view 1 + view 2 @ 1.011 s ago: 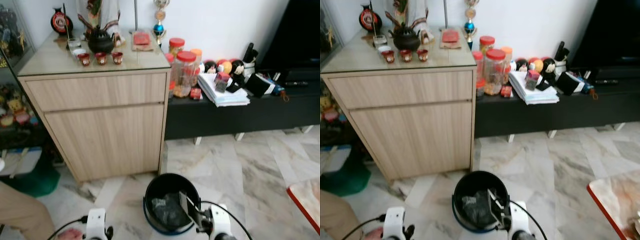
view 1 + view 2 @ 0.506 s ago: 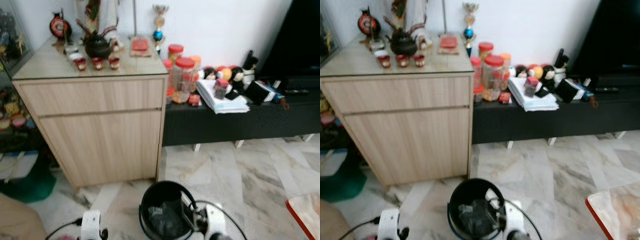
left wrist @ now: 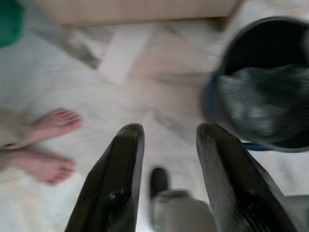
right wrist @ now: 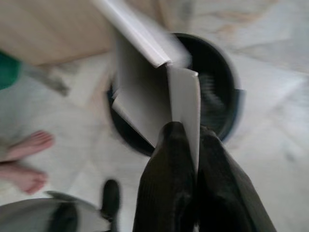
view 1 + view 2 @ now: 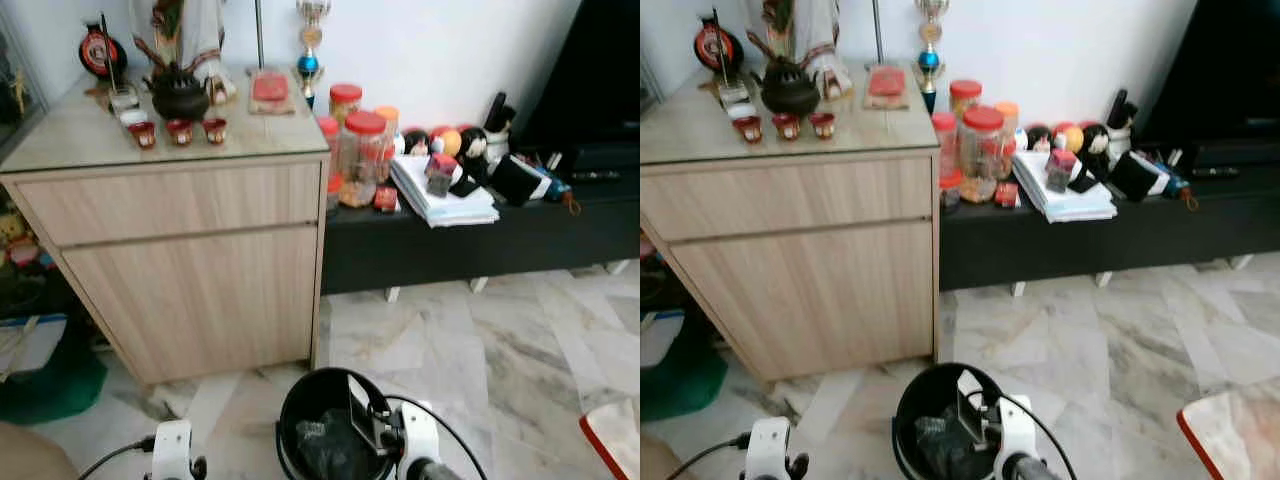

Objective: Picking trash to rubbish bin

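A black rubbish bin (image 5: 318, 374) lined with a dark bag stands on the marble floor in front of me. My right gripper (image 4: 187, 133) is shut on a folded, open grey-white card box, which it holds upright over the bin's opening (image 5: 360, 410). My left gripper (image 3: 166, 133) hangs open above the bare floor beside the bin (image 3: 270, 96), with nothing between its fingers.
A pale wooden cabinet (image 5: 190, 260) stands just behind the bin, with a low black bench (image 5: 480, 235) carrying jars and papers to its right. A person's bare feet (image 3: 48, 125) are on the floor at my left. A red-edged thing (image 5: 615, 440) lies at the far right.
The whole picture has shifted as the camera moved. The card box stays in my right gripper over the bin, and the left gripper hangs as before.
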